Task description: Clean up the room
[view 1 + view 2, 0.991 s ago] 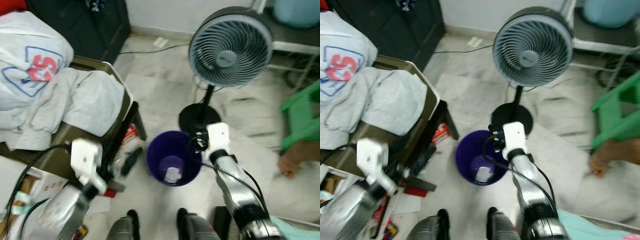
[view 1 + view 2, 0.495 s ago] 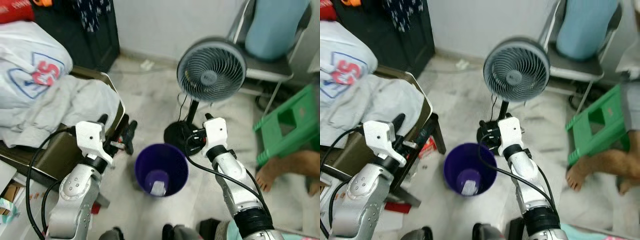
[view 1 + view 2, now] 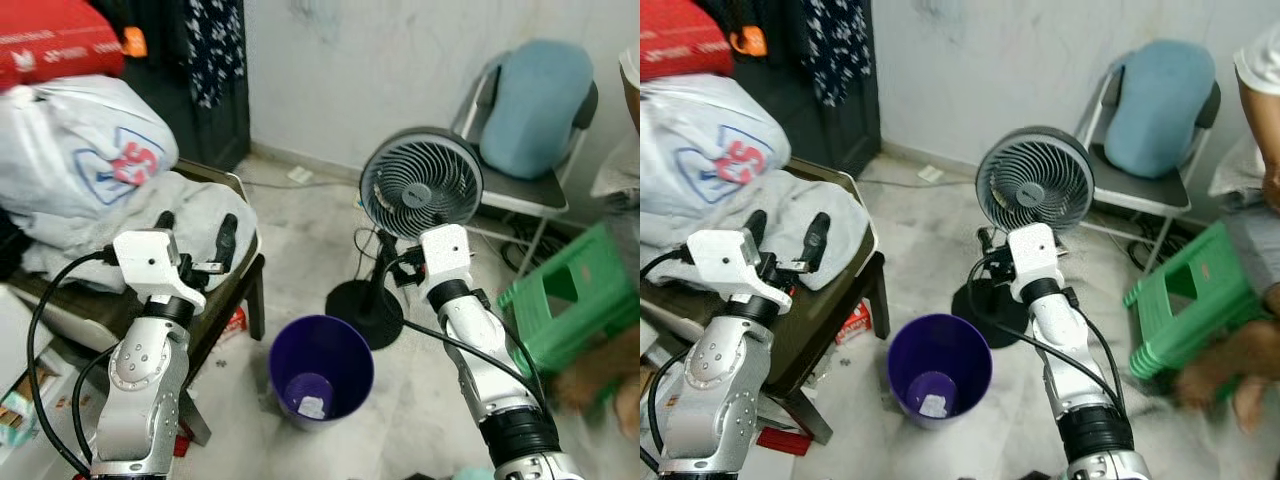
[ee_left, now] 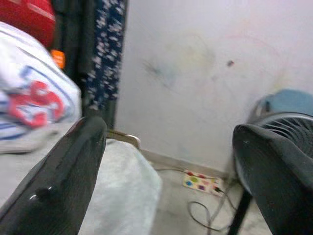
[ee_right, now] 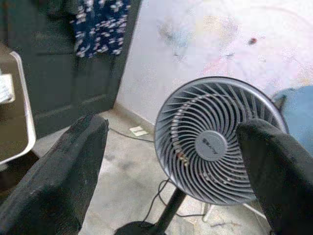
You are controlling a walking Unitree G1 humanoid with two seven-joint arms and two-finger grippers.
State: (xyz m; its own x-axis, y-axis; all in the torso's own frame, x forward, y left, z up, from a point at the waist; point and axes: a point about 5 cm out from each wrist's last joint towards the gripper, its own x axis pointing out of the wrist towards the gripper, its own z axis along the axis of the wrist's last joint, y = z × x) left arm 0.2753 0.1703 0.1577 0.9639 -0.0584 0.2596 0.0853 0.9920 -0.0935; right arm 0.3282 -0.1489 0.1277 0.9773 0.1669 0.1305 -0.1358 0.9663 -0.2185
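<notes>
A purple bin [image 3: 320,365] stands on the floor between my arms, with a white scrap [image 3: 311,407] at its bottom. My left gripper [image 3: 197,228] is raised and open over the grey cloth [image 3: 195,205] piled on the low olive table [image 3: 235,280]. Its fingers [image 4: 54,186] are spread wide with nothing between them. My right gripper [image 5: 171,161] is open too, held up in front of the grey standing fan [image 3: 420,185]. Its white wrist [image 3: 445,252] is just below the fan head, above and right of the bin.
A white printed bag [image 3: 90,150] lies on the clothes pile. A green stool [image 3: 570,300] and a person's blurred foot [image 3: 590,385] are at the right. A folding chair with a blue cushion [image 3: 535,100] stands behind the fan. Litter [image 3: 232,322] lies under the table.
The camera has tilted up, showing more wall. Both arms have risen: the left from beside the table's edge to over the cloth pile, the right from the bin's rim to the fan.
</notes>
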